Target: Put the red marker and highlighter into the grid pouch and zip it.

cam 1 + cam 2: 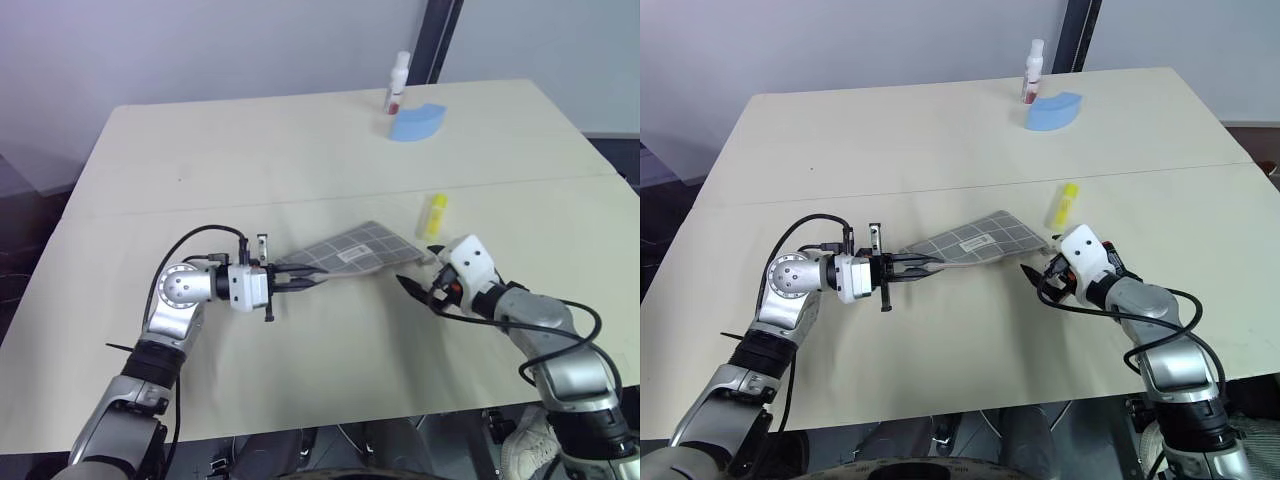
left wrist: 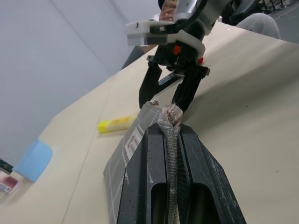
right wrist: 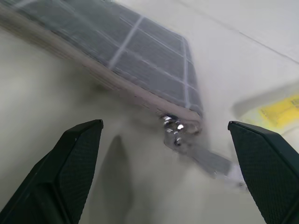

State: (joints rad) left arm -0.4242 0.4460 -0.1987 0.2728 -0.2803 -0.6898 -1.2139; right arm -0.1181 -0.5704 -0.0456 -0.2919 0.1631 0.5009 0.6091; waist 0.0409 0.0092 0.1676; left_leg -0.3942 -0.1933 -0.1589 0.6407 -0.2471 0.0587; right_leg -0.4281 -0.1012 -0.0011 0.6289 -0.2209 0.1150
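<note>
- Your cream table (image 1: 300, 140) carries everything, with a grey wall behind it.
- Your left claw (image 1: 305, 281) is clamped on one end of the grid pouch (image 1: 355, 250), holding that end lifted while the far end rests on the table.
- Your right claw (image 1: 1033, 277) stands with its fingers wide apart and empty, just beside the pouch's far end, where the metal zipper slider (image 3: 173, 127) and its pull sit.
- You can see the highlighter (image 1: 434, 214) lying on the table near that same end of the pouch, beyond it and not touching.
- You cannot pick out the red marker; it lies on the table just past your right claw, but the claw and arm hide it.
- Well beyond the pouch, at the table's far edge, stand a white bottle (image 1: 398, 82) and a blue fan-shaped piece (image 1: 418, 122); neither belongs to your job.
- By my reading you are near the start: the marker and highlighter are not in yet, and the zipping is left. Whether the zipper is open now, the views do not settle.
</note>
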